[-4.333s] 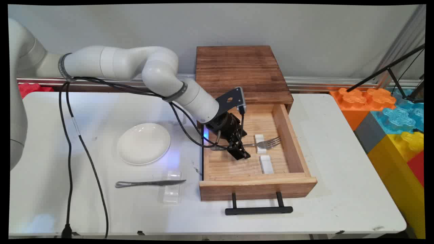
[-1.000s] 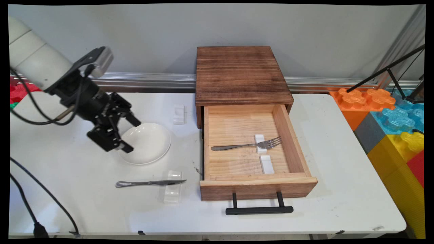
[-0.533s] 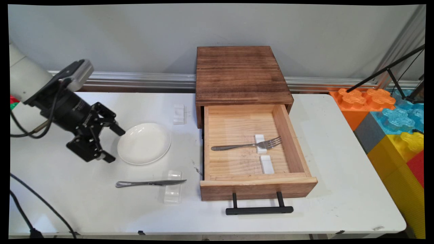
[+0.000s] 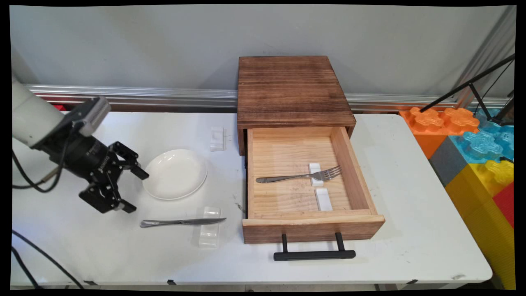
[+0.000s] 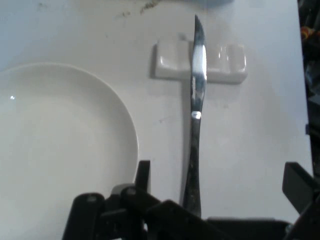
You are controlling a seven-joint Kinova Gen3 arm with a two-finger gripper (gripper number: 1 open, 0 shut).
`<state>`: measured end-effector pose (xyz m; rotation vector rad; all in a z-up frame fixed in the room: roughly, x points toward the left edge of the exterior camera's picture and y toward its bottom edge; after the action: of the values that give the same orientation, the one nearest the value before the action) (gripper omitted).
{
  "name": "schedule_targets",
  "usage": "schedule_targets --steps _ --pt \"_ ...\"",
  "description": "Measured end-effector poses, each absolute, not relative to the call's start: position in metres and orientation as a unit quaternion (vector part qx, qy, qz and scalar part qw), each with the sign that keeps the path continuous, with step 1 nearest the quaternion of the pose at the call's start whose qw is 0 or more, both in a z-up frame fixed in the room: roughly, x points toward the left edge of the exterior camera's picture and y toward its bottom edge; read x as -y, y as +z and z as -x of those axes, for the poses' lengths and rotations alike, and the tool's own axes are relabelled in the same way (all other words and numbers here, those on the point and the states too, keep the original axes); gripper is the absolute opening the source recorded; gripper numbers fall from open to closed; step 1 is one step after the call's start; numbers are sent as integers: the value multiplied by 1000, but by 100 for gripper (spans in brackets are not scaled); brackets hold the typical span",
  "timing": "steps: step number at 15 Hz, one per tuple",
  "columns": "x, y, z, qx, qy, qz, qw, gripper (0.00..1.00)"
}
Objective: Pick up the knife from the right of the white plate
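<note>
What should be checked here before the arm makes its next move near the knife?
1. End effector open and empty: ok.
2. Knife lies flat, blade on its white rest: ok.
3. Knife handle lined up between the fingers in the hand view: ok.
4. Plate clear of the knife: ok.
5. Height of the fingers above the table: cannot tell.
6. Fork lies in the open drawer: ok.

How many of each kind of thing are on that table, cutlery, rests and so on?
Knife: 1
Fork: 1
Plate: 1
White rests: 4
Wooden drawer box: 1
Total: 8
</note>
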<state>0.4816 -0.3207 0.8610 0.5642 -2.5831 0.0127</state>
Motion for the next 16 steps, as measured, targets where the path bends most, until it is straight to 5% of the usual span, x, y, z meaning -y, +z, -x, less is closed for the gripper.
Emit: schedule_targets --steps 16 --pt "320 766 -466 940 13 -193 282 100"
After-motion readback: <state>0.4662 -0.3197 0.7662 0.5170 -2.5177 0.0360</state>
